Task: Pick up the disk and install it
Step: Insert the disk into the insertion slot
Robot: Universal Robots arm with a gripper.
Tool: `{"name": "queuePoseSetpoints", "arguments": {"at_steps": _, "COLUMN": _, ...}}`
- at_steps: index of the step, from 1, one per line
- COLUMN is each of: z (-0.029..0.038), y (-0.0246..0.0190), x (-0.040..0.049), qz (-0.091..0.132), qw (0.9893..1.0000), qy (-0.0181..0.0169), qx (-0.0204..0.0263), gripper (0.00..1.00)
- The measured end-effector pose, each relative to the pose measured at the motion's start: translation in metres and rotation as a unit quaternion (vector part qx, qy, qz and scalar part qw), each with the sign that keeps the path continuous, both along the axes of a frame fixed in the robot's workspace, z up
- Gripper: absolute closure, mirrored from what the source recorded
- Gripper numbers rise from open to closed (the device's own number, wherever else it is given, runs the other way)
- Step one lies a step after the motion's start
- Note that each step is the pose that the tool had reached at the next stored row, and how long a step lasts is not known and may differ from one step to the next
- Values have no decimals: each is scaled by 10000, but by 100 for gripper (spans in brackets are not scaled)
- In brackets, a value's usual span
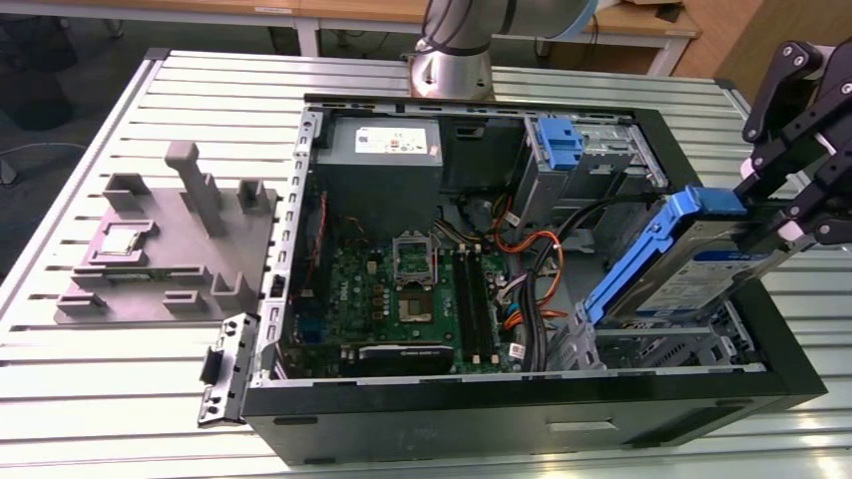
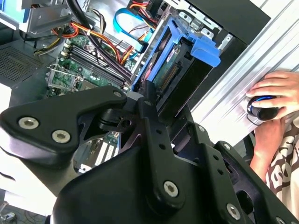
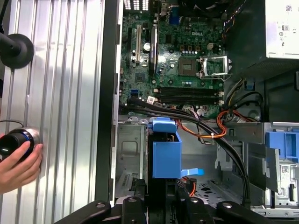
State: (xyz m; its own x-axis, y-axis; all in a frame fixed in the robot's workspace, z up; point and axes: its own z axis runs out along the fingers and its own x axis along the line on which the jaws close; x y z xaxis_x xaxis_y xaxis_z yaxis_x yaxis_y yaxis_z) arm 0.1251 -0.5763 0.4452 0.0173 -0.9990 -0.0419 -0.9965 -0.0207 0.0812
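Observation:
The disk [image 1: 681, 267], a silver-grey drive in blue carrier rails, hangs tilted over the drive bay [image 1: 652, 344] at the exterior view's right, its lower end down inside the open computer case [image 1: 533, 409]. My gripper [image 1: 783, 226] is shut on its raised end. In the second wrist view the disk [image 2: 174, 70] shows edge-on beyond the black gripper [image 2: 152, 93]. In the first wrist view its blue carrier [image 3: 166, 151] stands above the metal bay floor, with the gripper [image 3: 161, 198] in front of it.
Inside the case lie the motherboard [image 1: 413, 289], a grey power-supply box [image 1: 381, 146], a bare blue bracket [image 1: 561, 141] and orange and black cables [image 1: 533, 264]. A grey fixture block [image 1: 160, 249] stands at the exterior view's left. A person's hand [image 2: 273, 88] rests on the slatted table.

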Motion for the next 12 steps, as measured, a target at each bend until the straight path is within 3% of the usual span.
{"name": "queuePoseSetpoints", "arguments": {"at_steps": 6, "z": -67, "y": 0, "x": 0, "qz": 0, "qw": 10000, "qy": -9, "qx": 0, "gripper": 65}}
{"name": "queuePoseSetpoints", "arguments": {"at_steps": 12, "z": -73, "y": 0, "x": 0, "qz": 0, "qw": 10000, "qy": -10, "qx": 0, "gripper": 65}}
